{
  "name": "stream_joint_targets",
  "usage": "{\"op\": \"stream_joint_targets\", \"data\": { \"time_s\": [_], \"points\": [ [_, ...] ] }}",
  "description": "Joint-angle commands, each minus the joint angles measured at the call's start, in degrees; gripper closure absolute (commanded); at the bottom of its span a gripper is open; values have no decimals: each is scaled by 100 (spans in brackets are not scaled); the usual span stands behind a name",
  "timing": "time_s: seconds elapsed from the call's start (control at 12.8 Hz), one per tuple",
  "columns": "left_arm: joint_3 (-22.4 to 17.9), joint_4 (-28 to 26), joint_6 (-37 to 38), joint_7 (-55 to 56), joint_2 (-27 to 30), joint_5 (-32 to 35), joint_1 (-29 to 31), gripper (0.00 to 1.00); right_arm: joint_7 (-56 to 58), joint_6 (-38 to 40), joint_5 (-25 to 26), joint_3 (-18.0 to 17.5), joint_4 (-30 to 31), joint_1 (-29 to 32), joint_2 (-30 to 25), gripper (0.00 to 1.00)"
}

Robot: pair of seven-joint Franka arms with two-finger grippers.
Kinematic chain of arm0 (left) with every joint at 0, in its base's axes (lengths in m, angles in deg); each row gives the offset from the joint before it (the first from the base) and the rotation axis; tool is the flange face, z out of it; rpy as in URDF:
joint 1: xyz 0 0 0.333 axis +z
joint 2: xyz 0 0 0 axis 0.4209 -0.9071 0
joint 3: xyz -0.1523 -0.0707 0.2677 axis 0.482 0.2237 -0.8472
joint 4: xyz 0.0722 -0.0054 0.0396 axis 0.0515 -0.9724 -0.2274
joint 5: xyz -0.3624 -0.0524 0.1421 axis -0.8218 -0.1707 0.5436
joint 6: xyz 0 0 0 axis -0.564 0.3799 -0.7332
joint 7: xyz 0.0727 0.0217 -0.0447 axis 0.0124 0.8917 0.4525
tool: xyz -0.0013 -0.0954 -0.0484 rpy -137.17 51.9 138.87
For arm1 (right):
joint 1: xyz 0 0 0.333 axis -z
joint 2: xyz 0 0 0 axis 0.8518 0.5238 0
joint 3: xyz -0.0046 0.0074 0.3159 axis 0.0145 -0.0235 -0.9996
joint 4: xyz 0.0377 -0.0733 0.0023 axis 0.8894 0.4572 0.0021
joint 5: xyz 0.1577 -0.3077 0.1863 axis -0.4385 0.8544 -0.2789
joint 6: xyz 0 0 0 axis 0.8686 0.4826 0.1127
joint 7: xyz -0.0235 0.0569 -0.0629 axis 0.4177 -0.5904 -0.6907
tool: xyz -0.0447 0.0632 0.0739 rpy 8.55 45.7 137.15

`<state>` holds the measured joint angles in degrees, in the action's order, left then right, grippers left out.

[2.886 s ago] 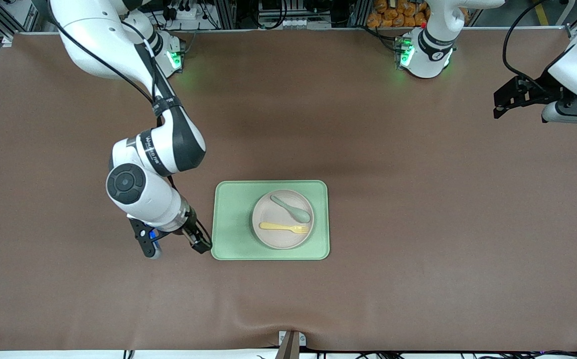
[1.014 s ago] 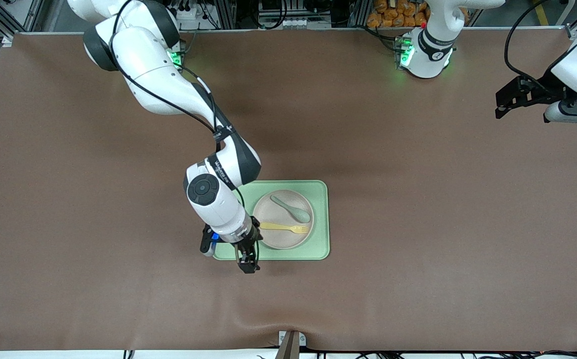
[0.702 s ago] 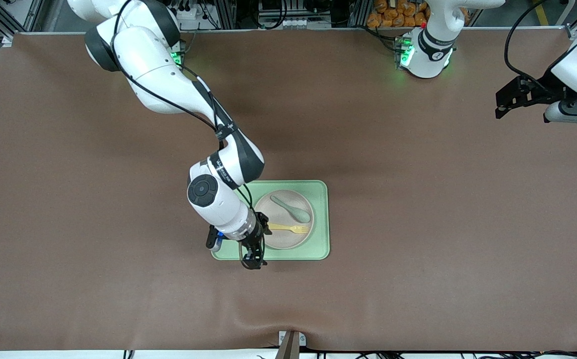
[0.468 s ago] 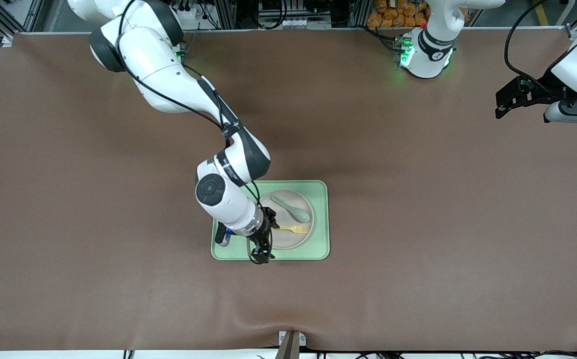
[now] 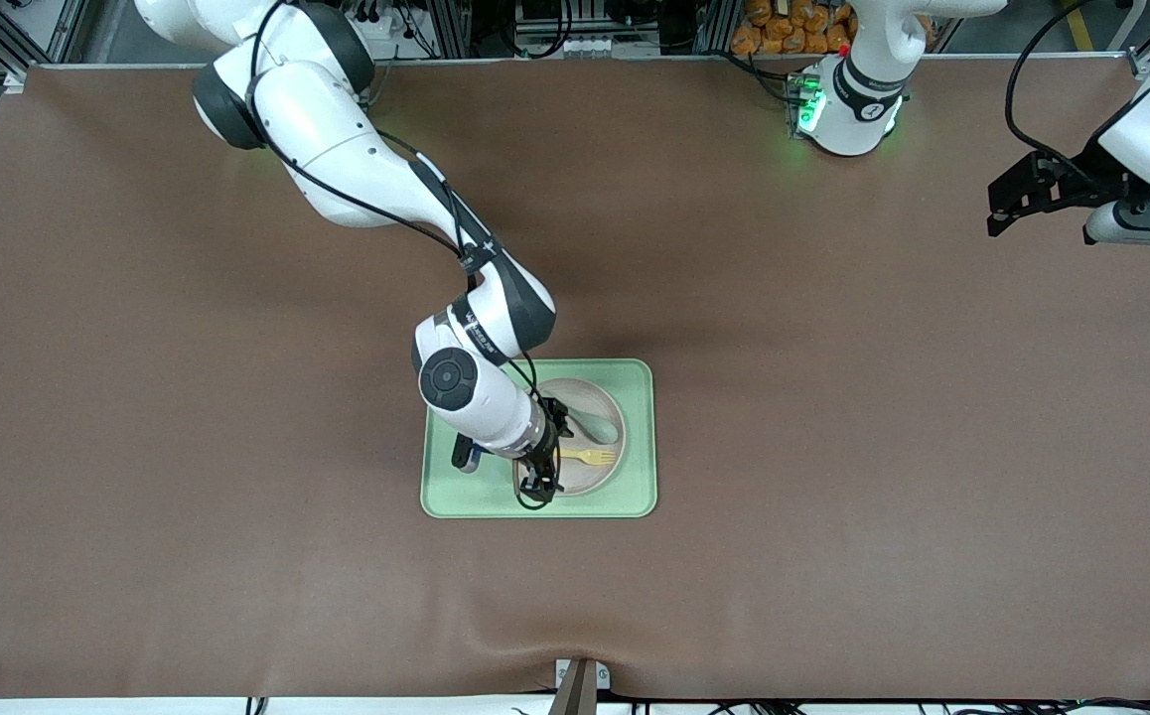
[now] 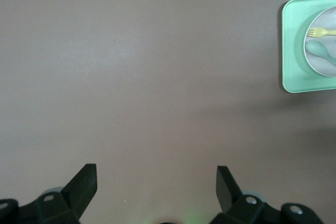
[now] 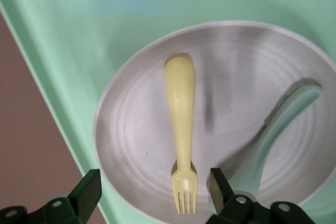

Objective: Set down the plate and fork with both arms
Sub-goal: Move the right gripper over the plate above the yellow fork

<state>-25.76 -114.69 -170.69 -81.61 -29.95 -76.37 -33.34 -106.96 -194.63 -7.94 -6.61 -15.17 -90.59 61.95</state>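
1. Brown matte desk (image 5: 833,447) cover; a small bracket (image 5: 580,680) sits at its 6 o'clock edge in the front view, the nearest item to that camera.
2. Light-green tray (image 5: 456,492), rectangular with rounded corners, flat on the desk near mid-desk.
3. Plate (image 5: 595,482), round and pale beige-pink, lies on the tray, in the part toward the left arm's end. The right wrist view shows its shallow rim and faint rings (image 7: 131,145).
4. Fork (image 5: 590,456), pale yellow, flat on the plate, in the plate's half nearer the front camera; tines point to 3 o'clock in the front view. Whole fork visible in the right wrist view (image 7: 181,129).
5. Spoon (image 5: 600,427), grey-green, also on the plate, just farther from the front camera than the fork. The two are apart along their handles.
6. Right tool (image 5: 538,475) hangs low over the fork's handle end, above the plate. Fingers (image 7: 86,190) spread, one to either side of the fork, holding nothing; no contact with the fork seen.
7. Right arm comes in from its base at 11 o'clock in the front view.
8. Left tool (image 5: 1007,204) waits in the air over the desk's edge at the left arm's end, at 2 o'clock. Fingers (image 6: 84,182) spread wide, empty, bare desk beneath; tray (image 6: 294,45) well apart from it.
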Motion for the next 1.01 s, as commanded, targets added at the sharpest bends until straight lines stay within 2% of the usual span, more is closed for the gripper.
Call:
{"op": "stream_joint_targets", "data": {
  "time_s": [0.0, 0.39, 0.55, 0.7, 0.78, 0.94],
  "points": [
    [16, 72, 23, -43, 5, -85, 45, 0, -105, 26, -91, -102, -273, -8, 238, 18],
    [16, 72, 23, -43, -4, -85, 45, 0, -202, 69, -100, -155, -273, -17, 274, 20],
    [16, 63, 23, -35, -4, -85, 45, 0, -263, 87, -100, -190, -256, -43, 291, 30],
    [16, 63, 23, -35, -4, -85, 45, 0, -272, 70, -91, -182, -256, -78, 370, 34],
    [16, 72, 23, -35, -4, -85, 45, 0, -272, 79, -91, -190, -256, -87, 388, 42],
    [7, 63, 23, -35, -4, -94, 45, 0, -272, 87, -91, -190, -256, -122, 388, 46]
  ]
}}
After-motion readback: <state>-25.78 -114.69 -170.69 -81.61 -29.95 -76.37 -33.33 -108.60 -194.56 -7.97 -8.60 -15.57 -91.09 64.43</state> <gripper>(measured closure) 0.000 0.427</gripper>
